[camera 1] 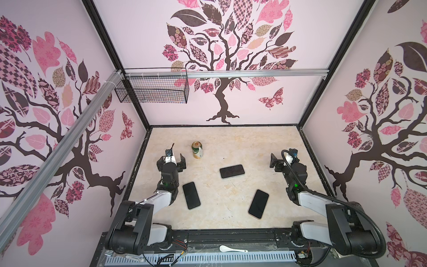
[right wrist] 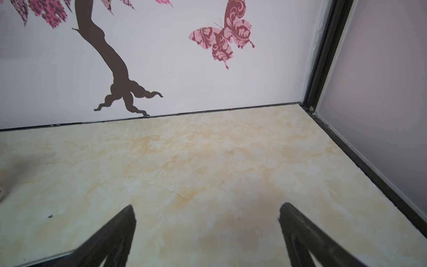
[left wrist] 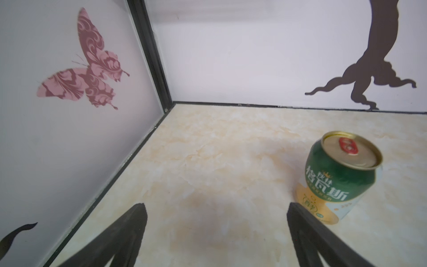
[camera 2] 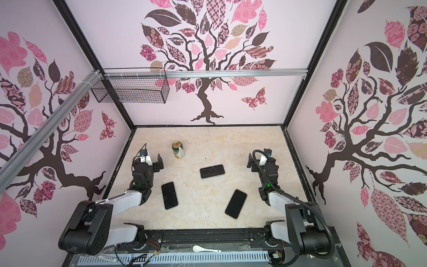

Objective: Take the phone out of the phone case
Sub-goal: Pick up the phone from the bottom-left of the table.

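1. Your left gripper [left wrist: 215, 208] and right gripper [right wrist: 206, 207] hang wide open and empty by the side edges of the marble-patterned table [camera 1: 231, 143], probably to keep the middle clear
2. Three flat black phones lie screen-up between them: left phone [camera 1: 191, 195], centre phone [camera 1: 232, 171] and front-right phone [camera 1: 258, 204]; you cannot yet tell which is cased

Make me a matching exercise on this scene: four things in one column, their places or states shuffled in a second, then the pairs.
Things
1. can
2. spoon
3. basket
4. left gripper

Places or states
A. open, holding nothing
B. hangs from the rail
C. stands upright on the table
D. lies beyond the table's near edge

Pairs: 1-C, 2-D, 3-B, 4-A
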`<control>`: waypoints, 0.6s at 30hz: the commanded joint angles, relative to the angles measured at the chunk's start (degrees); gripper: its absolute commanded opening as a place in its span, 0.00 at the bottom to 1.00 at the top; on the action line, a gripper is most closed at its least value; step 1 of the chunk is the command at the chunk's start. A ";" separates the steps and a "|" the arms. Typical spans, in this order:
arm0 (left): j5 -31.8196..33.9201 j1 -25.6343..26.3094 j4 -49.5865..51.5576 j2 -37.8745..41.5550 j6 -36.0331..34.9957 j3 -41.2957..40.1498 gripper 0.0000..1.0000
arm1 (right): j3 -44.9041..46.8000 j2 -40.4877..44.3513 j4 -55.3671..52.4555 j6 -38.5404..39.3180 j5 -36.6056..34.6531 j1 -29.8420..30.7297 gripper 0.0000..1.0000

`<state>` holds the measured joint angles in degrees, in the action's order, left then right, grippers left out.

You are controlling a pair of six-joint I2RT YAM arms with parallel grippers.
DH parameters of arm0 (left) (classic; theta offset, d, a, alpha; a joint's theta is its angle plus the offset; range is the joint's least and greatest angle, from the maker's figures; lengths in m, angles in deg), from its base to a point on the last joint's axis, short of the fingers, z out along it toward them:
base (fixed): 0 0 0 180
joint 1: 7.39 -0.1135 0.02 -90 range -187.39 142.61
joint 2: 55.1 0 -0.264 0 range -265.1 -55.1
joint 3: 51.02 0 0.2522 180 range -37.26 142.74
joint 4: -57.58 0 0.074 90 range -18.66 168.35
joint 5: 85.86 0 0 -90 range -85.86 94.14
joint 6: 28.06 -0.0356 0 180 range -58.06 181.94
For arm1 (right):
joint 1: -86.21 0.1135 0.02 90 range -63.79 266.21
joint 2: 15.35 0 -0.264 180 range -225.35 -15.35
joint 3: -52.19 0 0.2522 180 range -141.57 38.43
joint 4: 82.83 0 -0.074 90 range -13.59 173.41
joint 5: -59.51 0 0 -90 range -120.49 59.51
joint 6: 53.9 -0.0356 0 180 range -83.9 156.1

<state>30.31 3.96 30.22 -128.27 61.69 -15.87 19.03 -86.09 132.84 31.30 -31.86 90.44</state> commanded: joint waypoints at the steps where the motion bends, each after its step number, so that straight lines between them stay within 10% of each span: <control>1: 8.37 1.38 10.27 3.45 1.71 3.26 0.98 | -5.30 2.91 -9.00 -6.00 5.78 0.24 0.99; 8: 9.84 1.63 43.53 10.32 29.27 14.79 0.98 | -9.87 7.51 -16.03 -15.82 13.18 0.53 1.00; 15: -13.16 2.23 52.90 8.84 35.17 18.46 0.98 | -23.47 1.94 -40.78 -22.08 11.89 4.67 1.00; 18: -12.23 6.30 57.42 8.86 34.98 18.95 0.98 | -24.30 -0.02 -42.80 -22.14 11.40 8.33 1.00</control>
<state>23.63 7.35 79.88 -119.28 94.02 1.16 -3.76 -83.94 99.49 11.08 -21.24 96.01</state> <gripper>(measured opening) 0.982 0.995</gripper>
